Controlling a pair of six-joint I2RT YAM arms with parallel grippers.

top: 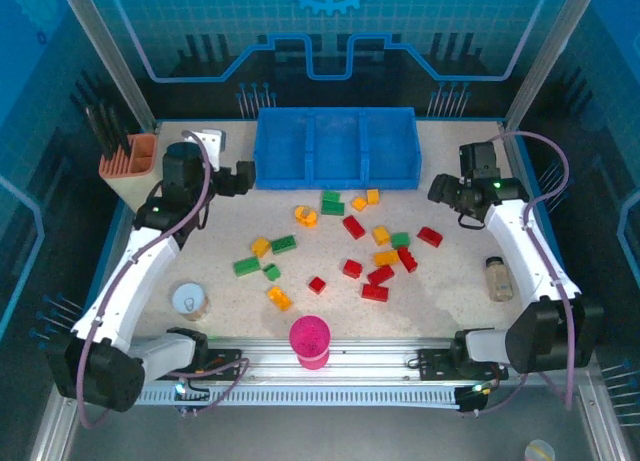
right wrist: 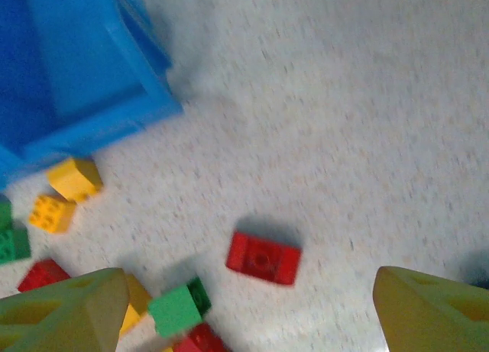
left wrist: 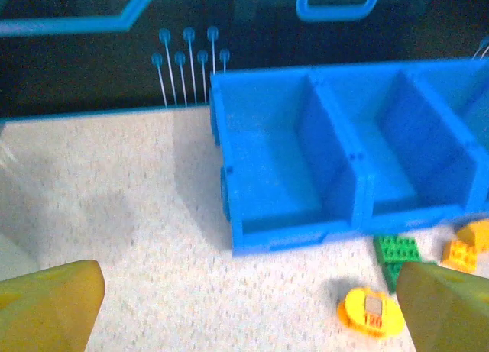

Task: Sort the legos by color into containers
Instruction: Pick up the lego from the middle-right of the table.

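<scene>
Red, green and orange-yellow legos (top: 354,227) scattered on the speckled table (top: 450,281) before the blue three-compartment tray (top: 337,176), left gripper (left wrist: 244,310) jaws wide and holding nothing, right gripper (right wrist: 244,306) jaws spread, red brick (right wrist: 263,258) just ahead, fingertips cropped, wrist view blurred

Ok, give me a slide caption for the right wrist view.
Open right pincer over a red lego, blue tray corner upper left.

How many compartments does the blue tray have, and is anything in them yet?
3, side by side in the blue tray: left compartment, middle compartment, right compartment. All look empty.
</scene>
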